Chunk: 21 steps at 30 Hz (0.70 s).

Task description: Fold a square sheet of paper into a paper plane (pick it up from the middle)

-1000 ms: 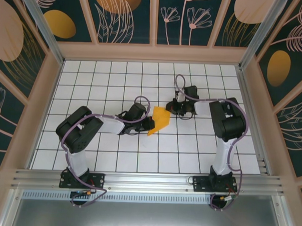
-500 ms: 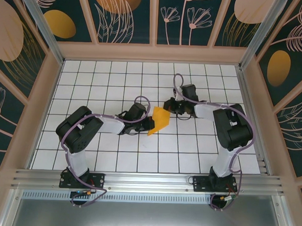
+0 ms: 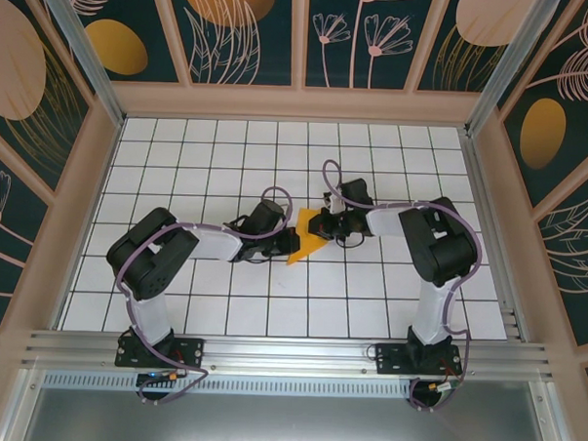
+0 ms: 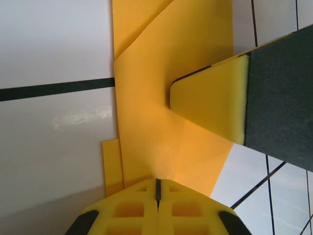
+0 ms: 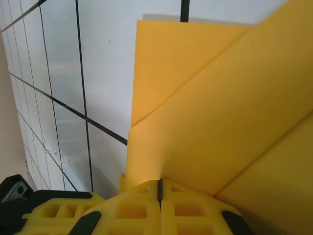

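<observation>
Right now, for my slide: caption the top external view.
Left gripper and right gripper pinch the creased orange paper mid-table.

Top view: bright, even light from above, no hard shadows; just faint soft shade under the arms on the white counter [image 3: 349,311]. Wide lens, so side posts splay outward twd the edges. Left wrist view: sharp on the square sheet of paper [image 4: 161,137], pale glare streak on the tiles left of it; left gripper [image 4: 157,185] at bottom slightly soft. Right wrist view: paper v. close, a bit soft, thin grey shadow along its top edge, dull sheen on the tiles.
</observation>
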{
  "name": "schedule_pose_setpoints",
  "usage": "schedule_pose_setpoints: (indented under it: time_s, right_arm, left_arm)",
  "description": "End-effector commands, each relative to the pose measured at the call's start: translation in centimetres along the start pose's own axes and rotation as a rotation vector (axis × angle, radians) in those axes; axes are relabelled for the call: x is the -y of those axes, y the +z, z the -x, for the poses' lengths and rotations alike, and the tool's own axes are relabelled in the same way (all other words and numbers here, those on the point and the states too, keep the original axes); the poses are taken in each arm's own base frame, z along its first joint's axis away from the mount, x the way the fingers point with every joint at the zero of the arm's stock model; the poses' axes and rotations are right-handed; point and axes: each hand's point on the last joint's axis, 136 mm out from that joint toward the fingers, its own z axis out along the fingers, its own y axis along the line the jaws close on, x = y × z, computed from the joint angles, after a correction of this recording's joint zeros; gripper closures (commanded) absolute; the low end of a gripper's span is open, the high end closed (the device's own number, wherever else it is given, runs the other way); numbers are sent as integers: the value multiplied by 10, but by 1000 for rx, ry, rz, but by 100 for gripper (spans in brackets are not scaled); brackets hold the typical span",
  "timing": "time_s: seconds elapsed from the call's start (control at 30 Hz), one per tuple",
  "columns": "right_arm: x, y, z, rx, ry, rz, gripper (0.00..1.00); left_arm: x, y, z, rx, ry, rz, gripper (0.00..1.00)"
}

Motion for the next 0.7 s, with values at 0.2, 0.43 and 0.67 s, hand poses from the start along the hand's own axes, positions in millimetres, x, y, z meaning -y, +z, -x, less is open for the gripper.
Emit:
schedule_pose_setpoints:
  time_s: [0.2, 0.43, 0.67]
  right_arm:
    - [34, 9, -11, -41, 71, -122, 100]
    - [42, 11, -13, -48, 90, -152, 100]
    - [48, 14, -16, -59, 108, -172, 100]
  left_arm:
    - [55, -39, 19, 63, -47, -191, 81]
    - [39, -24, -7, -11, -84, -77, 79]
    - [19, -10, -23, -69, -114, -6, 77]
